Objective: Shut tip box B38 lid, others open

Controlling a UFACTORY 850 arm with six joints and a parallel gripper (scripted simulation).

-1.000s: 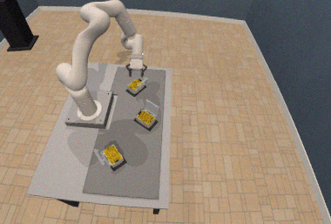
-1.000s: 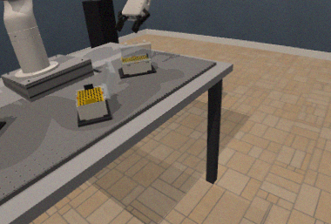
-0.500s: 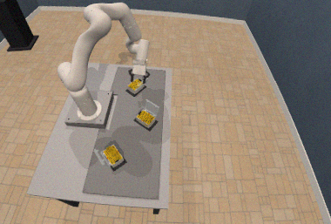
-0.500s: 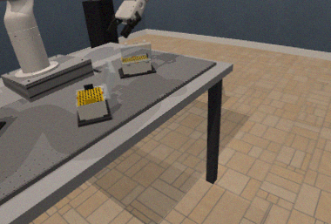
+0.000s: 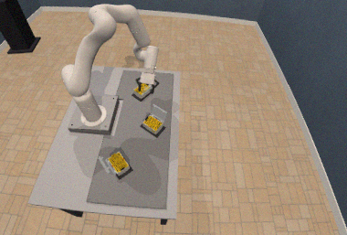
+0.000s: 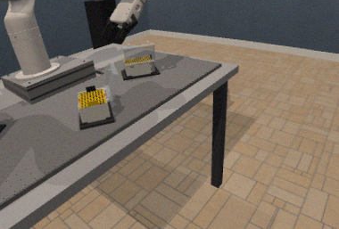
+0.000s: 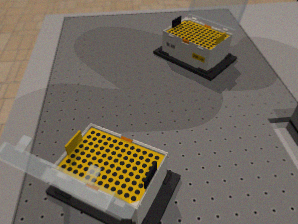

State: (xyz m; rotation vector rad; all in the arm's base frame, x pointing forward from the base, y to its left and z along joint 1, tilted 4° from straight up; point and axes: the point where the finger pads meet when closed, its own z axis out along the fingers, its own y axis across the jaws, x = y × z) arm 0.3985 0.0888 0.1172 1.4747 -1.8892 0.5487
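Claw [image 6: 117,28] hangs wide open, gripping nothing, high above the table, off to the side of the far box [image 6: 140,64], whose lid [image 6: 138,51] stands raised.

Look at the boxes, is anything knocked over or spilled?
No, nothing stands out. All three tip boxes sit upright on their dark holder plates with lids open and yellow trays tidy. The gripper hovers high above the table, jaws open, holding nothing.
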